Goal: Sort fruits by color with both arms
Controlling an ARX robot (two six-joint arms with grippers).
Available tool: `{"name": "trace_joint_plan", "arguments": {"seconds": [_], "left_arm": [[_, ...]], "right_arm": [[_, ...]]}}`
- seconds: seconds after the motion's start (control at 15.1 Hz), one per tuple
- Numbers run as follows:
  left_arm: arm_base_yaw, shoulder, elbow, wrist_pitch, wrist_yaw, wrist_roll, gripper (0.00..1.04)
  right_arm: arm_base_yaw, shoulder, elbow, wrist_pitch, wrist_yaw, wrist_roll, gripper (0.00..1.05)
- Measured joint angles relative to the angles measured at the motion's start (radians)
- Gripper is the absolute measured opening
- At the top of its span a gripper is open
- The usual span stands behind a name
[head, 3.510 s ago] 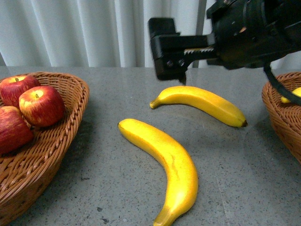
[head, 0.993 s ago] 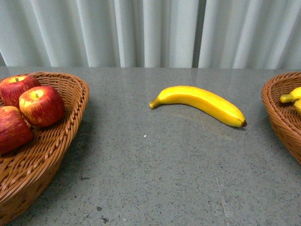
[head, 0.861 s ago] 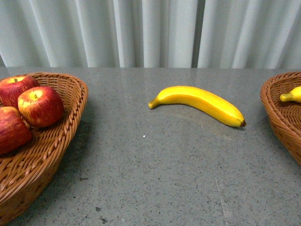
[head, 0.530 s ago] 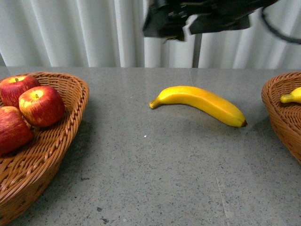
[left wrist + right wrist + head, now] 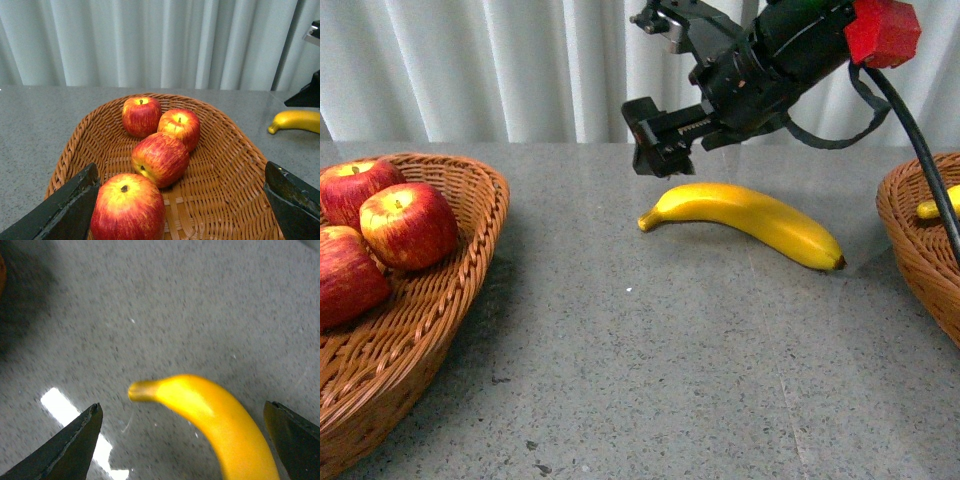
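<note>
A yellow banana (image 5: 750, 221) lies on the grey table (image 5: 650, 350) at the middle. My right gripper (image 5: 660, 140) is open and hovers just above the banana's stem end; in the right wrist view the banana (image 5: 210, 420) lies between the wide-open jaws. Four red apples (image 5: 405, 225) lie in the left wicker basket (image 5: 440, 300). My left gripper (image 5: 182, 210) is open over that basket (image 5: 225, 195); several apples (image 5: 160, 157) show in its view, the nearest apple (image 5: 127, 212) close to one jaw. Another banana (image 5: 935, 208) lies in the right basket (image 5: 920, 250).
White curtains hang behind the table. A black cable (image 5: 930, 160) runs down from the right arm in front of the right basket. The banana (image 5: 296, 121) on the table shows in the left wrist view beyond the basket rim.
The nearer banana that lay on the table 3.5 s ago is gone. The right arm was out of view, then came in from above and has lowered to the remaining banana's stem end.
</note>
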Motion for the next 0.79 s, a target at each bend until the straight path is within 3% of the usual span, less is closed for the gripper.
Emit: {"name": "trace_joint_plan", "arguments": {"seconds": [0.26,0.6,0.79], "left_arm": [[0.0,0.0,0.0,0.0,0.0,0.0,0.98],[0.0,0.0,0.0,0.0,0.0,0.0,0.98],[0.0,0.0,0.0,0.0,0.0,0.0,0.98]], "right_arm": [[-0.055,0.035,0.004,-0.048,0.045,-0.123,0.98],[-0.048,0.084,0.001,-0.055,0.111,-0.16,0.98],[-0.03,0.084,-0.03,-0.033,0.105,-0.181,0.63]]}}
